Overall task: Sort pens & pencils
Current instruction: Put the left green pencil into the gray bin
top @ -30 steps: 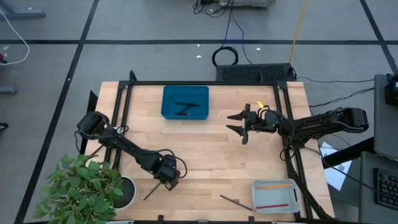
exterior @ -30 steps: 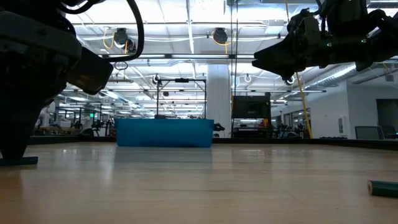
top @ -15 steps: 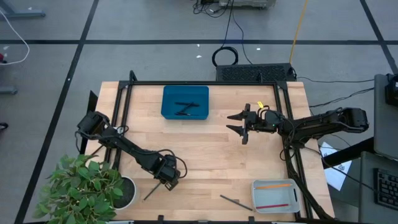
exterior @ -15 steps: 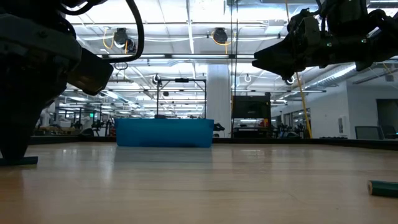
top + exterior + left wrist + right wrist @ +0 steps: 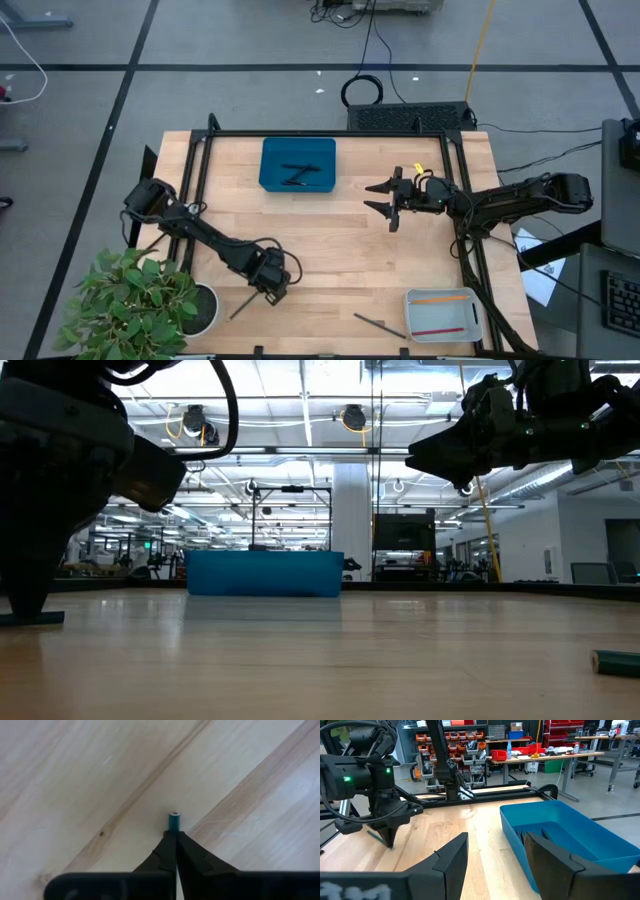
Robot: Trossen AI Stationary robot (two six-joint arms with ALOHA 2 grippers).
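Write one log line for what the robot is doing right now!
left gripper: shut on dark stick, near front edge | right gripper: open, waiting mid-table | blue tray: holds pens

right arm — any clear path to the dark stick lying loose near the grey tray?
Probably yes. The right tool hangs open above bare table, holding nothing, and the dark stick lies alone on the wood beside the grey tray, nothing over it. The left tool is busy across the table.

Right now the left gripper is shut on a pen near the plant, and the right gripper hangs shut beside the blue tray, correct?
Not quite: the right gripper is open, its fingers spread in the high view. The left gripper is shut on the pen, near the plant; the blue tray holds pens.
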